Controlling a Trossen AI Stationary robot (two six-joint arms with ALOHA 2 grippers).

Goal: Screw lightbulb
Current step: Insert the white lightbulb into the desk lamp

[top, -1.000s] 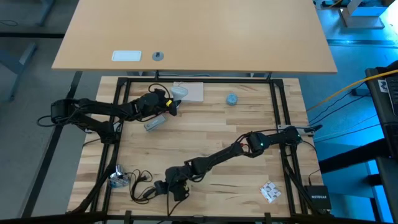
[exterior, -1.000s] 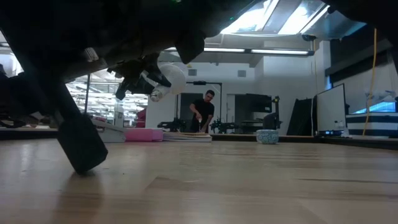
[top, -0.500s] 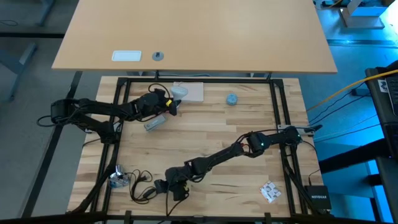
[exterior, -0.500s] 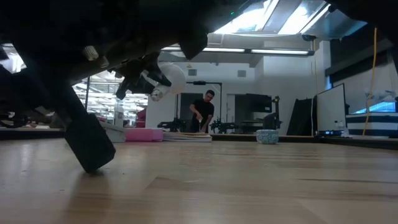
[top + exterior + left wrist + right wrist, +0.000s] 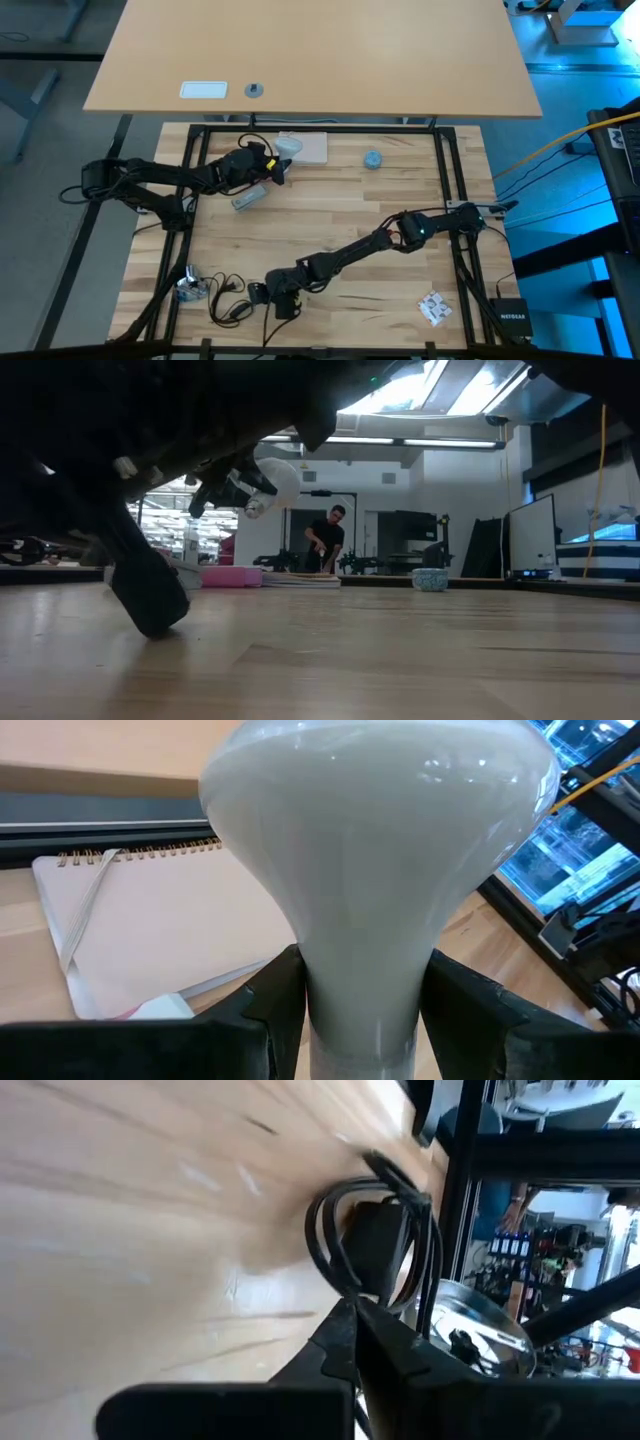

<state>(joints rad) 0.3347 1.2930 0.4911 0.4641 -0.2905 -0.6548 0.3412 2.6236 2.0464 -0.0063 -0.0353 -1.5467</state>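
The white frosted lightbulb point(image 5: 288, 150) is held in the air by my left gripper point(image 5: 274, 163) over the table's far left part, beside a spiral notebook point(image 5: 308, 147). In the left wrist view the globe point(image 5: 380, 810) fills the upper middle of the picture. In the low view the bulb point(image 5: 277, 481) is tilted, with its grey base point(image 5: 252, 510) lower. My right gripper point(image 5: 272, 297) is shut, low at the table's near edge. It is next to the black cord point(image 5: 232, 306) that runs to the silvery socket point(image 5: 190, 288). My left gripper pinches the bulb's tapering neck point(image 5: 360, 1000) between its two fingers point(image 5: 280, 995), one on each side. The globe points away from the gripper toward the table's far right. The bulb is lifted clear of the table. My right gripper's shut fingertips point(image 5: 345, 1320) are close to the cord's loop point(image 5: 325, 1245) and low at the table point(image 5: 150, 622). I cannot tell whether they touch the cord.
A small blue-grey cap point(image 5: 372, 159) lies at the far middle. A grey box point(image 5: 247, 198) lies near the left arm and a white packet point(image 5: 433, 308) at the near right. The socket also shows in the right wrist view point(image 5: 470, 1335). A person point(image 5: 326, 540) stands far behind the table.
My right gripper has shifted a little along the table beside the black cord, staying low. My left gripper and the bulb have kept still.
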